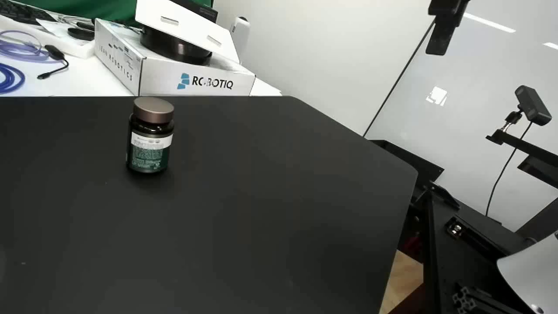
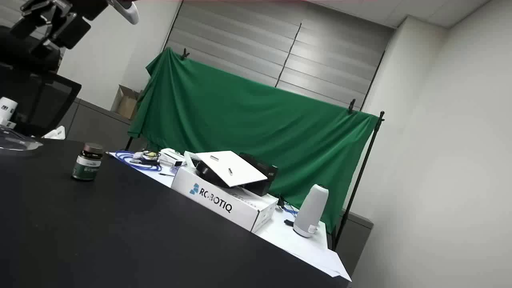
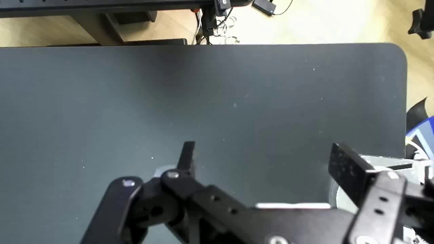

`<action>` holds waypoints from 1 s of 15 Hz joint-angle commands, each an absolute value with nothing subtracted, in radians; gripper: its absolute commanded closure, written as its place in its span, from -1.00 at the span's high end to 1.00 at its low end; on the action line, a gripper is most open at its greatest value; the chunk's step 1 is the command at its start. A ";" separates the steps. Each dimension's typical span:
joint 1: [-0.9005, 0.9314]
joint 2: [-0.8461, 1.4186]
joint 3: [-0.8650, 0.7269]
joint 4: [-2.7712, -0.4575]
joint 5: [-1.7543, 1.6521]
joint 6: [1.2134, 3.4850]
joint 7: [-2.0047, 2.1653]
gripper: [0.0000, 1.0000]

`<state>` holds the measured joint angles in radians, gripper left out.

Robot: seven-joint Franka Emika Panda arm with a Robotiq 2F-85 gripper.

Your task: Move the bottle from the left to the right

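Note:
The bottle [image 1: 150, 150] is small and dark with a brown cap and a green label. It stands upright on the black table, toward the left in both exterior views [image 2: 87, 161]. The bottle does not show in the wrist view. My gripper [image 3: 263, 156] is open in the wrist view, with its two fingers wide apart and nothing between them, above the black tabletop. Dark gripper parts [image 2: 56, 30] show high at the upper left in an exterior view, well above the bottle. A dark finger-like part [image 1: 442, 37] hangs at the top right in an exterior view.
A white Robotiq box [image 1: 174, 83] with a tilted white board stands on a white table behind the black table [image 1: 261, 209]. A clear round container [image 2: 18, 142] lies at the table's left. A mounted camera [image 1: 532, 105] stands beyond the table's right edge.

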<state>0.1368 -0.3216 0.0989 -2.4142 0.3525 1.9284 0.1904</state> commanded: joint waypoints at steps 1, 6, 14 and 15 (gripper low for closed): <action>0.128 -0.321 0.107 -2.413 0.355 1.926 0.188 1.00; 0.128 -0.321 0.107 -2.413 0.355 1.927 0.188 1.00; 0.093 -0.239 0.099 -2.324 0.216 1.900 0.143 1.00; 0.078 -0.207 0.098 -2.291 0.160 1.905 0.144 1.00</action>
<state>0.1153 -0.2987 0.0984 -2.3925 0.2706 1.9280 0.1545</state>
